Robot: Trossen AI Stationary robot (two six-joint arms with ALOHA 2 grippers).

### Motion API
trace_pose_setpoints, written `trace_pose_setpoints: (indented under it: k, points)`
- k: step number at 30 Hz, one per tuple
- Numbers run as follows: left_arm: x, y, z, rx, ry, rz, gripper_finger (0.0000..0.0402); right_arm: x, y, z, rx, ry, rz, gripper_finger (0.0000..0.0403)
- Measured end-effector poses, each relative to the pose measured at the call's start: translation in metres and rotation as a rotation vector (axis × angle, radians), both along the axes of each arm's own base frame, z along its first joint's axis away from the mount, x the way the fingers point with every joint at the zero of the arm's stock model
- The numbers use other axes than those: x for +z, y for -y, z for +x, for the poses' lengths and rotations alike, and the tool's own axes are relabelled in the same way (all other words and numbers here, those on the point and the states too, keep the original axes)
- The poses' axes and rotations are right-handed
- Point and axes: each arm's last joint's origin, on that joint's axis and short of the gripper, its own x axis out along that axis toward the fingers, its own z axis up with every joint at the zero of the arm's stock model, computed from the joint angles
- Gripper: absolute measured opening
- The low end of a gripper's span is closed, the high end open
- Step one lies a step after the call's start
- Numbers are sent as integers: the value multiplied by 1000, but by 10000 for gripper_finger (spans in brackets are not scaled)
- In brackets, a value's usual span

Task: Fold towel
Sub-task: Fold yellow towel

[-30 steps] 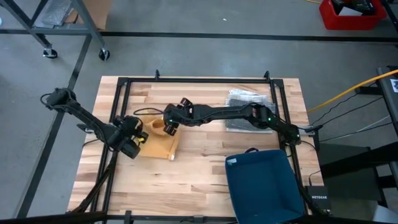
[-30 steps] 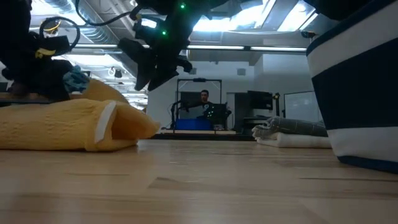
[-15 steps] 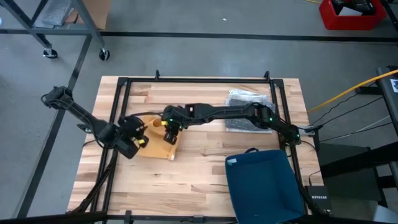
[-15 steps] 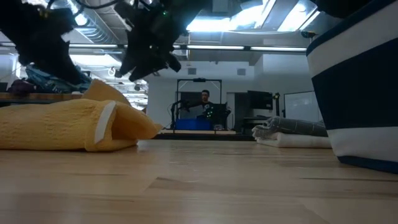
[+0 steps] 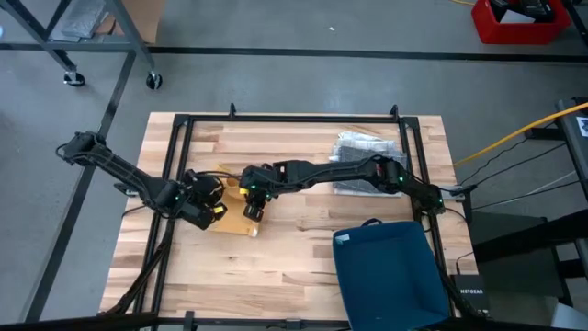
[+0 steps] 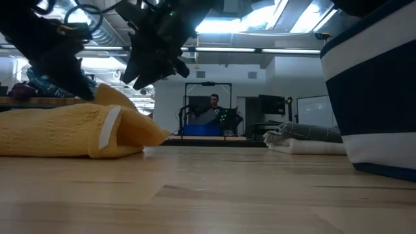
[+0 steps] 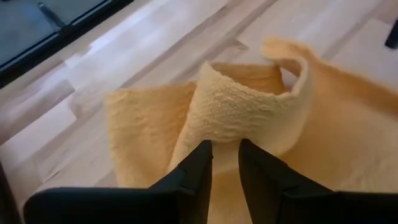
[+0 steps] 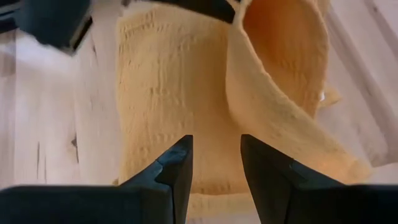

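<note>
Towel: a yellow towel (image 5: 234,204) lies rumpled on the left half of the wooden table (image 5: 294,267), at about nine o'clock from the table's middle. One fold stands up like a curled lip; the rest lies flat.

Left gripper: the left gripper (image 5: 209,204) sits at the towel's nine o'clock edge. From its wrist I see the two dark fingers (image 7: 193,171) close together, a narrow slit between them, the raised fold just ahead; the cloth does not look pinched.

Right gripper: the right gripper (image 5: 253,204) hangs over the towel's three o'clock side, reaching in from across the table. Its fingers (image 8: 177,163) stand apart with bare towel showing in the gap, holding nothing.

Low view: both grippers hover just above the yellow heap (image 6: 78,130).

Other things: a grey folded cloth (image 5: 366,162) lies at about one o'clock, well apart from the towel. A blue bin (image 5: 390,271) stands at about five o'clock.

Room: a person (image 6: 213,107) sits far behind the table.
</note>
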Motion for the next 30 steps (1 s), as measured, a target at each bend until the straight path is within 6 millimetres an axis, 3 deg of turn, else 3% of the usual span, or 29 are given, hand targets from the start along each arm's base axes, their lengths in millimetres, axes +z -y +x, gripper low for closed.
trace_pose_setpoints:
  k: [7, 16, 30]
  points:
    - [-12, -17, 12, 55, 19, 32, 55, -20, 1, 1, -53, 1, 16, 138]
    - [-34, -45, 2, 209, -67, 44, 32, -50, 1, -4, -72, -32, 11, 138]
    - [-69, -49, -11, 201, -90, -93, 27, -89, -7, -18, -44, -122, 9, 138]
